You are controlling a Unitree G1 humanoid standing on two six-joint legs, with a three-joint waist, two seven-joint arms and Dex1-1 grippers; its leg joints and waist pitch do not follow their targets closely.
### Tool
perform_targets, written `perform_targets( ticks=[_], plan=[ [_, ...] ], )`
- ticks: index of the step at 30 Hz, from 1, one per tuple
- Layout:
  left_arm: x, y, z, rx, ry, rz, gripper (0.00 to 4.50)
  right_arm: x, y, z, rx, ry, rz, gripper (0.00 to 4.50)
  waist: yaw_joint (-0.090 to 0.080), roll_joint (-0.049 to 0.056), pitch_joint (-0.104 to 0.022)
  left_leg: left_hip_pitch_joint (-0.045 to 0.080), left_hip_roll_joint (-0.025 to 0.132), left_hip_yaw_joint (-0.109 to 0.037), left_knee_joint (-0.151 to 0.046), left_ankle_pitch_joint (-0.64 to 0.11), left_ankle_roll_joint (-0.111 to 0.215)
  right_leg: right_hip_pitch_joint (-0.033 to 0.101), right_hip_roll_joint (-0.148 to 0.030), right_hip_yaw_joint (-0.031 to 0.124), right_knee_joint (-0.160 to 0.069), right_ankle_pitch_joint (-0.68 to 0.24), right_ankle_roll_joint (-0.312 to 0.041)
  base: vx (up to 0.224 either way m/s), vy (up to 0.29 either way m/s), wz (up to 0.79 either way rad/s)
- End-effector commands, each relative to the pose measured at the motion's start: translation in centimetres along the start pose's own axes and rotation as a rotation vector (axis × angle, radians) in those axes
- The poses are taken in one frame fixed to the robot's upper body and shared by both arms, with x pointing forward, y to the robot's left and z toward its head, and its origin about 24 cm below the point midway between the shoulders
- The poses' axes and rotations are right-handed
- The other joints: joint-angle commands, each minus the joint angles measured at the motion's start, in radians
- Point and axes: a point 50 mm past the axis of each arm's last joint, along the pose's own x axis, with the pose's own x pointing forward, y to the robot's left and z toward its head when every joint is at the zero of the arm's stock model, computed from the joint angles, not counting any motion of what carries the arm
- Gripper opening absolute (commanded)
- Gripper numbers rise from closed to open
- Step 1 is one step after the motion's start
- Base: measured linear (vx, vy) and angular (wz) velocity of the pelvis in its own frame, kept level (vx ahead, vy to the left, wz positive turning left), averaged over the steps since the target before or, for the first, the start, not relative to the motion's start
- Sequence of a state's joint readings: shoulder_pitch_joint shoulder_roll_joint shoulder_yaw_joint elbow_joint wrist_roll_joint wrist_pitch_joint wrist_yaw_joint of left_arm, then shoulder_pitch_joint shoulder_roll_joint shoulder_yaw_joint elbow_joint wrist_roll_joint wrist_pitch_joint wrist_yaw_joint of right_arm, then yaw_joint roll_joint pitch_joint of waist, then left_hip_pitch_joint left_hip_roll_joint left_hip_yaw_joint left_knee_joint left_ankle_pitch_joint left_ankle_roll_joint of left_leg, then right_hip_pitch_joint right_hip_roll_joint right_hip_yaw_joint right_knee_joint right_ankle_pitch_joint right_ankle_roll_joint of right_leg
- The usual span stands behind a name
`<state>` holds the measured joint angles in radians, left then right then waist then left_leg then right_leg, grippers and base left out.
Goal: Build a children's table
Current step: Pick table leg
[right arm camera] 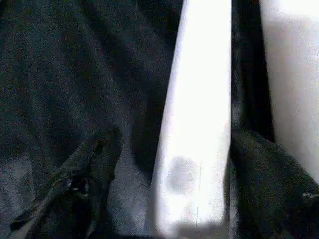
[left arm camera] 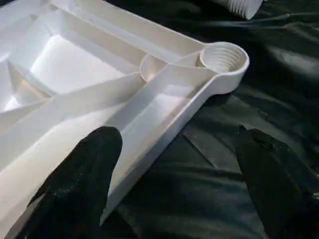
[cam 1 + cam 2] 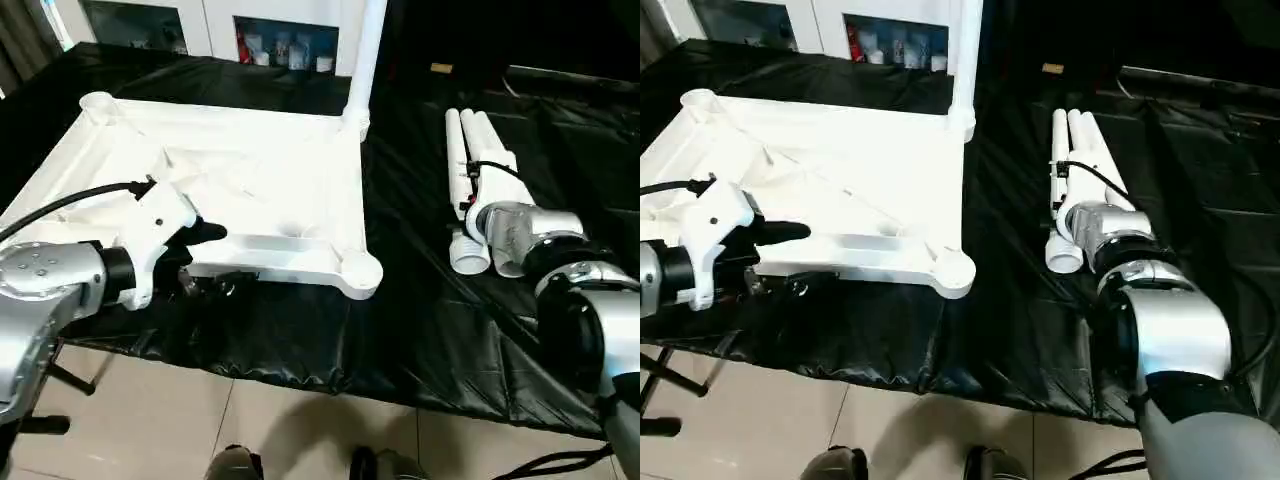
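White plastic makes up the tabletop [image 3: 250, 190], which lies upside down on the worktop's black cloth [image 3: 420, 320]. One leg [image 3: 366, 60] stands straight up in the far right corner socket. Three more legs [image 3: 475, 180] lie side by side on the cloth, well apart from the tabletop. The left gripper [image 3: 205, 262] sits at the near edge of the tabletop. Its wrist view shows the two black fingers [image 2: 79, 184] spread wide, one over the ribbed underside and one over the cloth, holding nothing, with the near corner socket [image 2: 223, 57] ahead. The right gripper [image 1: 169, 199] is over the loose legs. Its wrist view shows the fingers apart on either side of one leg [image 1: 199, 124], and I cannot tell if they touch it.
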<state>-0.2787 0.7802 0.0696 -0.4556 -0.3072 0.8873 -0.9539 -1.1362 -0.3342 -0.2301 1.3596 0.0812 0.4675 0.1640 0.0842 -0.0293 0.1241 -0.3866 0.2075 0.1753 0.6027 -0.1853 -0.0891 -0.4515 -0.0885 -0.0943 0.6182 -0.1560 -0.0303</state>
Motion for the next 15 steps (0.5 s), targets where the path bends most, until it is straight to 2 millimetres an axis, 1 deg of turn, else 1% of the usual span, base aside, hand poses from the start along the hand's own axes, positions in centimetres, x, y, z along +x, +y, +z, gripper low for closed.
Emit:
perform_targets(
  ticks=[1,2,3,5,6,8,9,10,12,13,14,15],
  plan=[
    [-0.42,-0.49,0.30,0.009,0.013,-0.049,4.11,-0.18,-0.67,-0.36,0.028,0.046,-0.001,3.39,-0.002,0.009,-0.067,0.010,0.010,0.005,-0.070,-0.142,0.016,0.072,-0.041,0.053,-0.047,-0.160,-0.237,0.000,0.000,0.00],
    [-0.51,-0.62,0.29,0.010,0.021,-0.064,4.11,-0.20,-0.79,-0.46,0.031,0.052,-0.001,3.29,-0.002,0.003,-0.070,0.009,0.009,0.006,-0.069,-0.136,0.016,0.074,-0.040,0.053,-0.047,-0.154,-0.239,0.000,0.000,0.00],
    [-0.51,-0.62,0.29,0.010,0.021,-0.064,4.11,-0.20,-0.79,-0.46,0.031,0.052,-0.001,3.15,0.000,0.005,-0.069,0.010,0.010,0.006,-0.069,-0.133,0.014,0.074,-0.041,0.053,-0.045,-0.153,-0.239,0.000,0.000,0.00],
    [-0.92,-1.31,0.29,0.005,0.045,-0.131,4.11,-0.24,-1.22,-0.90,0.046,0.075,0.002,2.95,0.001,0.003,-0.070,0.009,0.011,0.006,-0.068,-0.128,0.012,0.074,-0.043,0.053,-0.044,-0.156,-0.240,0.000,0.000,0.00],
    [-0.93,-1.32,0.29,0.005,0.046,-0.132,4.11,-0.24,-1.23,-0.91,0.047,0.075,0.003,2.95,0.001,0.003,-0.069,0.008,0.011,0.006,-0.068,-0.127,0.012,0.074,-0.043,0.053,-0.044,-0.156,-0.240,0.000,0.000,0.00],
    [-0.95,-1.45,0.31,-0.002,0.045,-0.138,4.11,-0.25,-1.41,-1.06,0.071,0.078,0.003,2.78,0.000,-0.002,-0.070,0.008,0.010,0.008,-0.068,-0.132,0.010,0.074,-0.043,0.054,-0.047,-0.169,-0.234,0.000,0.000,0.00],
    [-0.95,-1.45,0.31,-0.002,0.045,-0.138,4.11,-0.25,-1.41,-1.06,0.071,0.078,0.003,2.68,0.001,-0.001,-0.070,0.007,0.009,0.007,-0.068,-0.132,0.008,0.075,-0.043,0.054,-0.046,-0.171,-0.233,0.000,0.000,0.00],
    [-0.89,-1.36,0.35,-0.004,0.041,-0.131,4.11,-0.25,-1.47,-1.10,0.090,0.076,0.003,2.50,0.001,-0.002,-0.073,0.007,0.009,0.007,-0.068,-0.133,0.007,0.076,-0.043,0.054,-0.046,-0.177,-0.229,0.000,0.000,0.00],
    [-0.79,-1.14,0.45,-0.006,0.031,-0.114,4.11,-0.23,-1.47,-1.10,0.118,0.069,0.004,2.37,0.000,-0.005,-0.075,0.006,0.009,0.007,-0.067,-0.131,0.005,0.077,-0.044,0.055,-0.046,-0.181,-0.223,0.000,0.000,0.00],
    [-0.74,-1.06,0.46,-0.006,0.028,-0.109,4.11,-0.22,-1.46,-1.09,0.126,0.066,0.005,2.37,0.001,-0.004,-0.076,0.008,0.009,0.006,-0.067,-0.135,0.005,0.076,-0.045,0.054,-0.048,-0.192,-0.219,0.000,0.000,0.00],
    [-0.65,-0.91,0.49,-0.005,0.024,-0.101,4.11,-0.21,-1.44,-1.07,0.139,0.060,0.007,2.28,0.000,-0.006,-0.078,0.008,0.008,0.007,-0.066,-0.135,0.005,0.077,-0.045,0.055,-0.048,-0.195,-0.216,0.000,0.000,0.00],
    [-0.60,-0.83,0.51,-0.003,0.022,-0.097,4.11,-0.20,-1.42,-1.05,0.147,0.057,0.010,2.16,0.001,-0.005,-0.078,0.009,0.008,0.007,-0.066,-0.135,0.002,0.076,-0.045,0.055,-0.048,-0.199,-0.214,0.000,0.000,0.00]
  ],
)
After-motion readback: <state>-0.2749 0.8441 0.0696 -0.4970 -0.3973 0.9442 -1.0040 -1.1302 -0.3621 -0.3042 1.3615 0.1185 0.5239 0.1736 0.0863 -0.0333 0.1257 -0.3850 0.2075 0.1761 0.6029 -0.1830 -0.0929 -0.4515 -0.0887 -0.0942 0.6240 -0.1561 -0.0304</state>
